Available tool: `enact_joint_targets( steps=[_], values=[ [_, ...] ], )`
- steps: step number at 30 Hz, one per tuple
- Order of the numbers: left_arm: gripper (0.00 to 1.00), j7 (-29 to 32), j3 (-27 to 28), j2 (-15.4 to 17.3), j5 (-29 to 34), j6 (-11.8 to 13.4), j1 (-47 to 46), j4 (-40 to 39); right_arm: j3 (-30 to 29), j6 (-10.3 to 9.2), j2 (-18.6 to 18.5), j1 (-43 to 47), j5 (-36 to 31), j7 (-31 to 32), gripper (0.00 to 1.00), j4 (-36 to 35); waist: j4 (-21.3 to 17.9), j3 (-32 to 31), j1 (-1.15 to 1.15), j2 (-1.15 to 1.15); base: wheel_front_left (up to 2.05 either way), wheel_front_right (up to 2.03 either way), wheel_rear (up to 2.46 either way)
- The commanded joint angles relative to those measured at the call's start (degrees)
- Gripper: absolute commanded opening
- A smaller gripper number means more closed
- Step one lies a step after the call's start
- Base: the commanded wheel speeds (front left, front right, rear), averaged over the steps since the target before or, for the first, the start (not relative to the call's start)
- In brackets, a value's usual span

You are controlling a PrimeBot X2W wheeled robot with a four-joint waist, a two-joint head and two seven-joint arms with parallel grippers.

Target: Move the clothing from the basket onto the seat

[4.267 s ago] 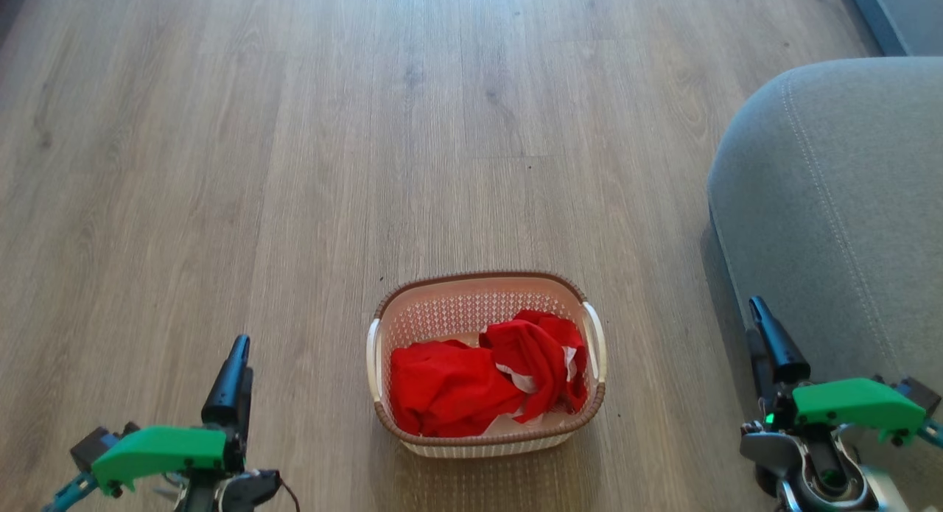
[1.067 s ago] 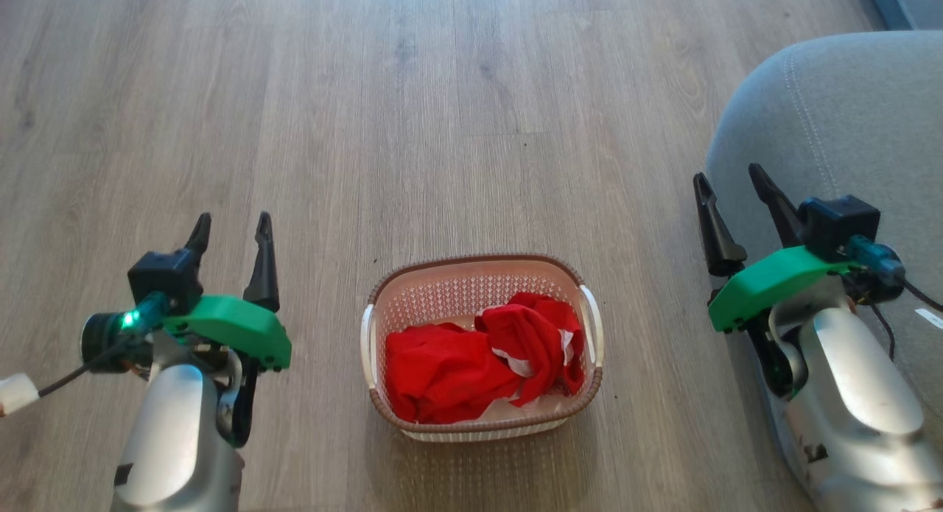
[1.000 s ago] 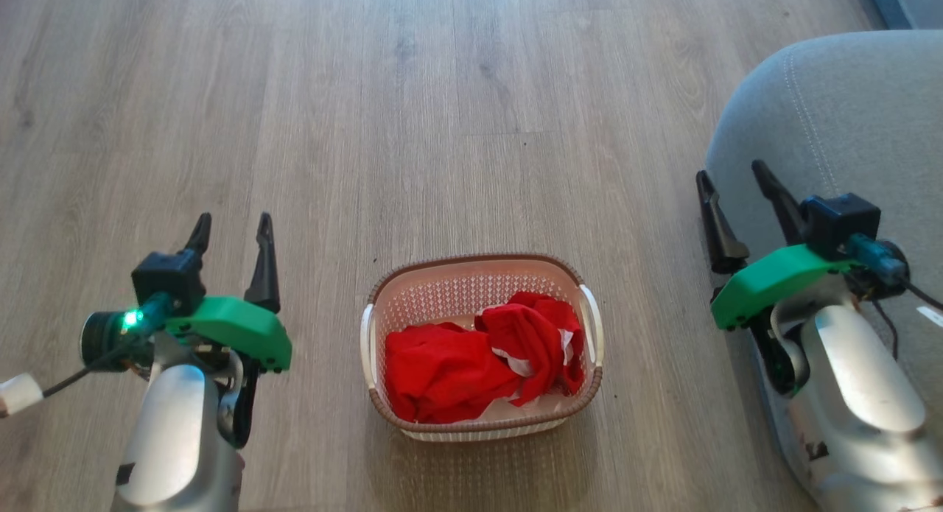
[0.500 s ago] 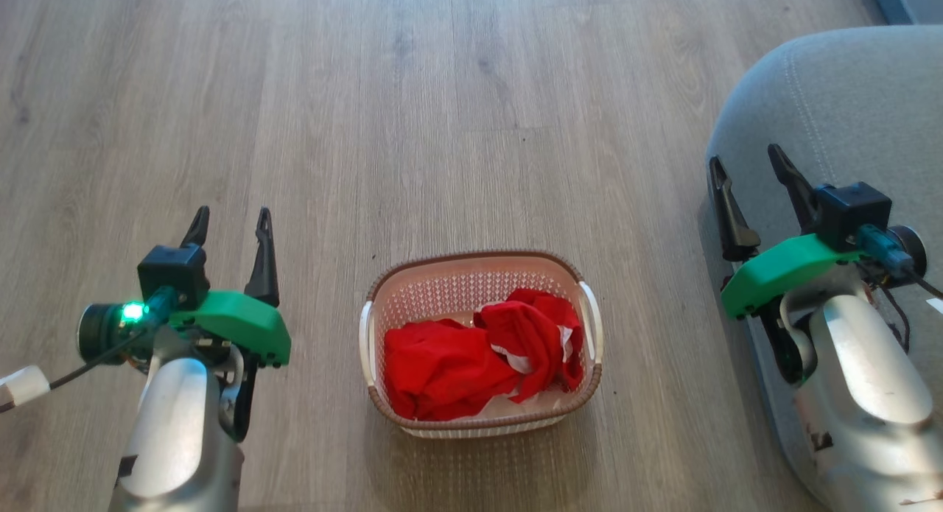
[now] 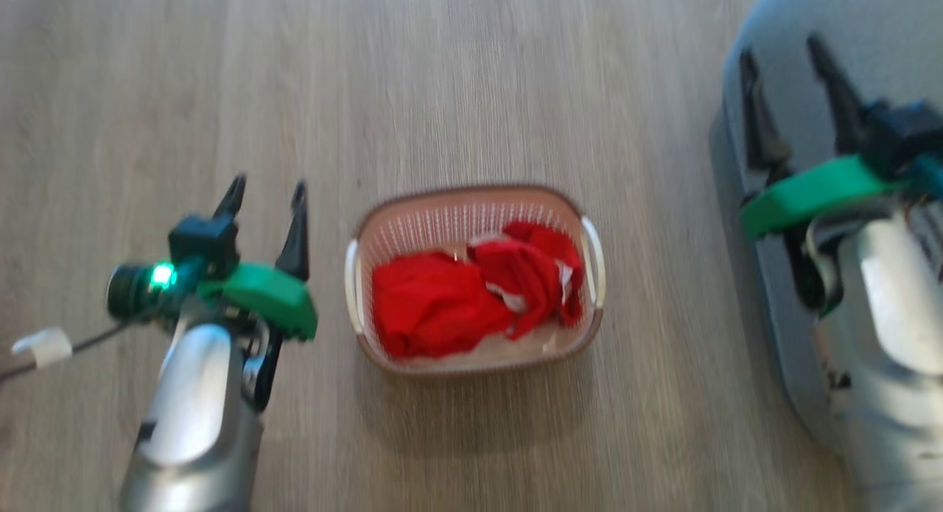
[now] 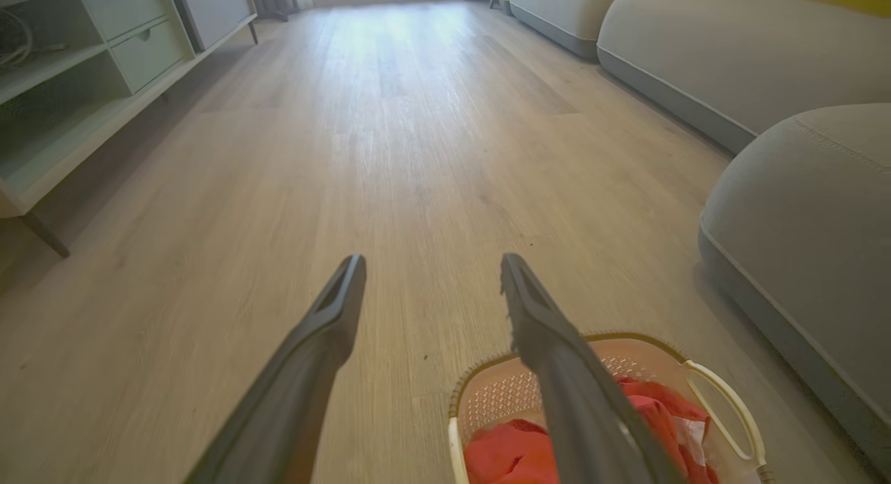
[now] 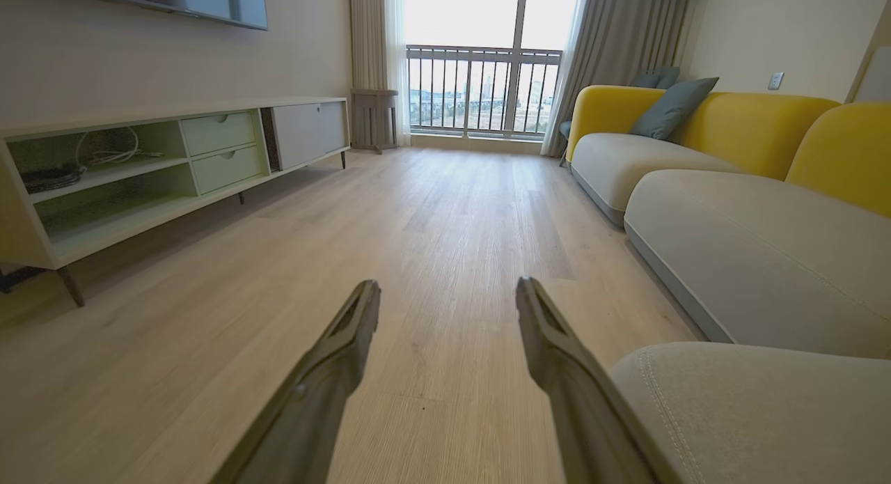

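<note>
Two red pieces of clothing [image 5: 442, 309] lie in the basket [image 5: 471, 194], head view, between the left gripper [image 5: 269, 184] and right gripper [image 5: 781, 49], both spread, empty. Left wrist: basket at lower right. Right wrist: seat [image 7: 752, 407] at lower right.

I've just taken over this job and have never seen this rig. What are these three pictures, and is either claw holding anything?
It is a wheeled robot with two arms. The head view, blurred here, looks down from its head. Each wrist view looks along that arm's own two fingers. The left gripper and right gripper, each with two long dark fingers, are open and empty. On the wood-look floor sits a small cream perforated plastic basket holding two bright red fabric garments. The large grey upholstered seat cushion is on the robot's right.
</note>
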Motion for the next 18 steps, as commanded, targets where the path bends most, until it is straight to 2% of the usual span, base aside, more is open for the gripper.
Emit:
enact_joint_targets(
  steps=[1,10,18],
  values=[
    [1.0,-0.71,1.04,0.72,-0.44,-0.2,-3.27,-1.64,0.65,-0.01,-0.07,-2.48,-0.3,-0.52,1.0,-2.32,-0.73,5.43,0.0,0.0,0.0,0.0,0.0],
    [1.0,-0.71,-7.99,0.66,-4.52,-1.76,-9.11,0.95,-0.47,-0.01,-0.38,-9.05,-1.09,-0.52,1.0,-6.4,-2.77,18.3,0.0,0.0,0.0,0.0,0.0],
    [1.0,-0.71,-16.41,0.65,-4.04,-3.75,-16.78,6.74,-0.45,-0.01,-0.34,-13.18,-1.32,-0.52,1.0,-9.11,-5.26,27.25,0.0,0.0,0.0,0.0,0.0]
  ],
)
